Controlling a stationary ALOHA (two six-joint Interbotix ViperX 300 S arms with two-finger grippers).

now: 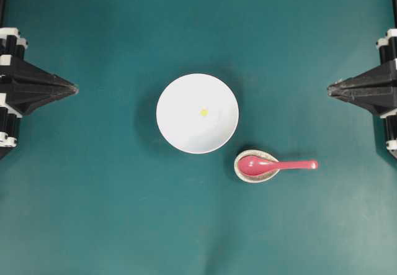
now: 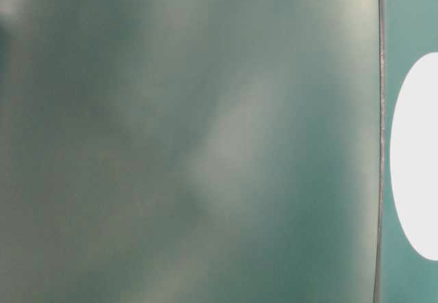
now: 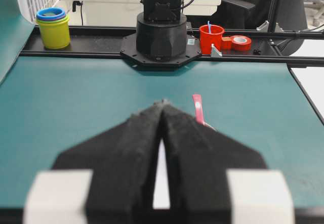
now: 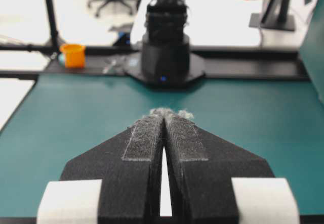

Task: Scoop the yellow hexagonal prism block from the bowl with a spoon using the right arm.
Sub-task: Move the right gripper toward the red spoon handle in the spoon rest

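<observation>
A large white bowl [image 1: 197,113] stands at the middle of the teal table. Inside it, just right of centre, lies the tiny yellow hexagonal prism block [image 1: 203,112]. To the bowl's lower right, the pinkish-red spoon [image 1: 276,165] rests with its scoop in a small speckled spoon rest [image 1: 255,174], handle pointing right. My right gripper [image 1: 330,89] is shut and empty at the right edge, level with the bowl and well apart from the spoon. My left gripper [image 1: 74,89] is shut and empty at the left edge. The left wrist view shows the spoon's handle [image 3: 197,108] past its fingertips.
The table-level view is a blurred grey-green surface with part of the white bowl [image 2: 417,159] at its right edge. Beyond the table stand a yellow cup [image 3: 53,29], a red cup [image 3: 211,38], red tape [image 3: 240,42] and an orange cup [image 4: 74,55].
</observation>
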